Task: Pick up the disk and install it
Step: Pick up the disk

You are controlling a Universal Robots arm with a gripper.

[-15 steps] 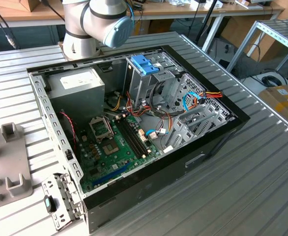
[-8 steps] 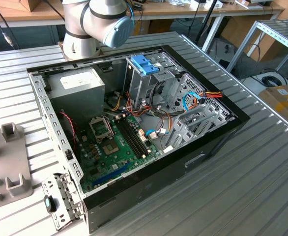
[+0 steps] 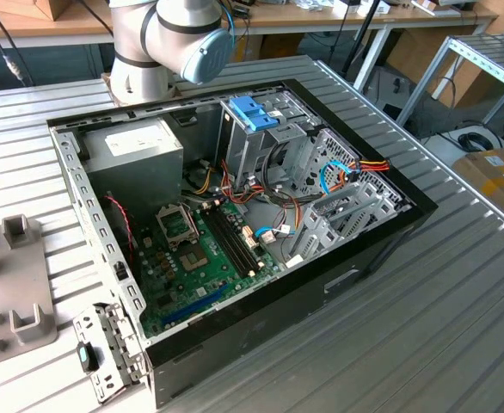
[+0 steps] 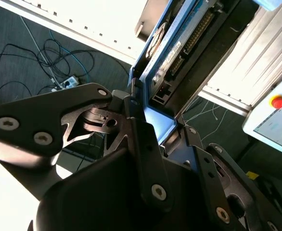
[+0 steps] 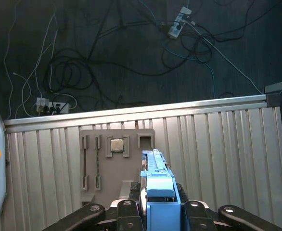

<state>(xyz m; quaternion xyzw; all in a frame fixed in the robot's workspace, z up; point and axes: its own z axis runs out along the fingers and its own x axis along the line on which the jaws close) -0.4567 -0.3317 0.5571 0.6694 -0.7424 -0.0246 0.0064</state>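
The disk [image 5: 156,190], with its pale blue carrier frame, stands edge-on between my gripper's [image 5: 158,214] black fingers in the first wrist view. It is held high above the ribbed metal table [image 5: 218,154]. In the second wrist view the disk [image 4: 179,43] shows its blue frame, label and connector side, and sticks out past my gripper [image 4: 155,127], which is shut on it. In the exterior view the open computer case [image 3: 364,267] lies on the table, with the arm's base [image 3: 162,43] behind it.
Inside the case are a metal drive cage with a blue handle [image 3: 254,112], a grey power-supply box [image 3: 136,151], the motherboard [image 3: 200,258] and loose cables. A grey fixture plate [image 5: 102,166] carrying a chip [image 5: 116,145] lies on the table. Cables cover the floor [image 5: 107,62].
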